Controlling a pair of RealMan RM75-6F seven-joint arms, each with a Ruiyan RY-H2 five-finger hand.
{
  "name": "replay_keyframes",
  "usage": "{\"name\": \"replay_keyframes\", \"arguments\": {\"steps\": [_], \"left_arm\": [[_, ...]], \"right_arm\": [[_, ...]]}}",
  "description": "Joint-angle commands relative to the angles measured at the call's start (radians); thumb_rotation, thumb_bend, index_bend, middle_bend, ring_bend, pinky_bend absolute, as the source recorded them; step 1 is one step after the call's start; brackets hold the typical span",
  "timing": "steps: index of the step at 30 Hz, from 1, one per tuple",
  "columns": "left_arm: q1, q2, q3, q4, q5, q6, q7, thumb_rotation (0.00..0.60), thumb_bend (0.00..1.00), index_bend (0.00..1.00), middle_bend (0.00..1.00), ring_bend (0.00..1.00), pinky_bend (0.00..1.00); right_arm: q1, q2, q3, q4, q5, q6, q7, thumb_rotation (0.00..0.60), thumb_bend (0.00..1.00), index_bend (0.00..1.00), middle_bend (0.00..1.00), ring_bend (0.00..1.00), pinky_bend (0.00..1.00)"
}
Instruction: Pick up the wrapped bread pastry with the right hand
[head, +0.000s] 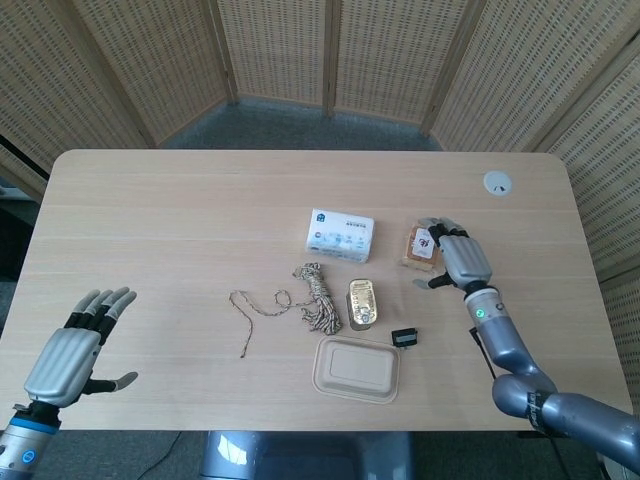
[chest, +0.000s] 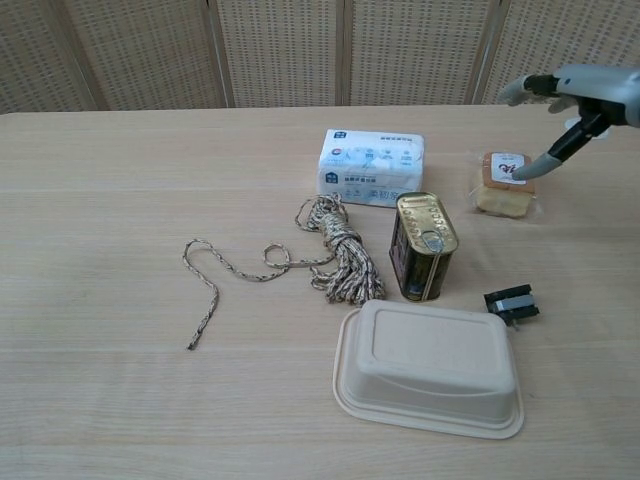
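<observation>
The wrapped bread pastry (head: 418, 248) (chest: 503, 186) lies flat on the table right of centre, a golden slab in clear wrap with a white label. My right hand (head: 462, 258) (chest: 582, 90) hovers over its right side with fingers spread and nothing in it. In the chest view the thumb (chest: 545, 158) points down to the pastry's right edge; I cannot tell if it touches. My left hand (head: 68, 357) is open above the table's front left corner, seen only in the head view.
A tissue pack (chest: 370, 167) lies left of the pastry. In front of it are a tin can (chest: 424, 245), a coiled rope (chest: 335, 258), a beige lidded container (chest: 430, 368) and a small black clip (chest: 511, 303). A white disc (head: 497, 182) sits at the back right.
</observation>
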Motion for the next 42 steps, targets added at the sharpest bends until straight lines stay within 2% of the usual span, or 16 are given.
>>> {"name": "replay_keyframes", "arguments": {"steps": [1,11,22,25,27,28,30,33,34,36,38,42], "left_arm": [[0.000,-0.002,-0.001,0.002,-0.005,0.001,0.001,0.600,0.16,0.00,0.00,0.00,0.00],[-0.004,-0.008,-0.007,0.016,-0.025,-0.003,-0.010,0.600,0.15,0.00,0.00,0.00,0.00],[-0.005,-0.006,-0.009,0.012,-0.034,0.000,-0.012,0.600,0.14,0.00,0.00,0.00,0.00],[-0.004,-0.004,-0.008,0.009,-0.033,0.003,-0.014,0.600,0.14,0.00,0.00,0.00,0.00],[-0.002,-0.003,-0.006,0.009,-0.031,0.005,-0.019,0.600,0.14,0.00,0.00,0.00,0.00],[-0.001,-0.003,-0.005,0.010,-0.030,0.005,-0.021,0.600,0.14,0.00,0.00,0.00,0.00],[0.000,-0.001,-0.004,0.012,-0.030,0.005,-0.023,0.600,0.14,0.00,0.00,0.00,0.00],[0.003,0.001,-0.002,0.013,-0.028,0.009,-0.027,0.600,0.14,0.00,0.00,0.00,0.00],[0.004,0.002,-0.001,0.013,-0.026,0.012,-0.029,0.600,0.14,0.00,0.00,0.00,0.00],[0.009,0.005,0.000,0.016,-0.025,0.018,-0.035,0.600,0.14,0.00,0.00,0.00,0.00],[0.011,0.008,0.000,0.019,-0.025,0.022,-0.040,0.600,0.14,0.00,0.00,0.00,0.00],[0.011,0.007,0.000,0.026,-0.021,0.022,-0.048,0.600,0.14,0.00,0.00,0.00,0.00]], "right_arm": [[0.059,-0.076,0.007,0.107,0.042,-0.071,-0.002,0.555,0.12,0.00,0.00,0.00,0.00],[0.157,-0.204,-0.007,0.371,0.062,-0.214,0.025,0.557,0.11,0.00,0.00,0.00,0.00],[0.206,-0.281,-0.008,0.591,0.034,-0.333,0.111,0.564,0.12,0.00,0.00,0.00,0.00],[0.208,-0.308,-0.001,0.637,0.020,-0.335,0.148,0.600,0.12,0.12,0.05,0.01,0.00],[0.205,-0.327,0.001,0.662,0.002,-0.325,0.176,0.600,0.13,0.26,0.20,0.12,0.07],[0.204,-0.334,0.001,0.673,-0.005,-0.322,0.186,0.600,0.13,0.30,0.25,0.17,0.11],[0.202,-0.351,0.002,0.699,-0.019,-0.321,0.210,0.600,0.14,0.41,0.40,0.31,0.24],[0.201,-0.373,0.001,0.735,-0.032,-0.332,0.237,0.600,0.14,0.52,0.54,0.45,0.39],[0.200,-0.377,0.001,0.744,-0.037,-0.330,0.245,0.600,0.15,0.54,0.56,0.48,0.43],[0.194,-0.382,0.002,0.752,-0.054,-0.313,0.263,0.600,0.16,0.61,0.66,0.61,0.58],[0.185,-0.372,0.004,0.740,-0.072,-0.285,0.282,0.600,0.17,0.66,0.73,0.69,0.67],[0.155,-0.320,0.013,0.664,-0.096,-0.217,0.306,0.600,0.17,0.68,0.77,0.75,0.72]]}}
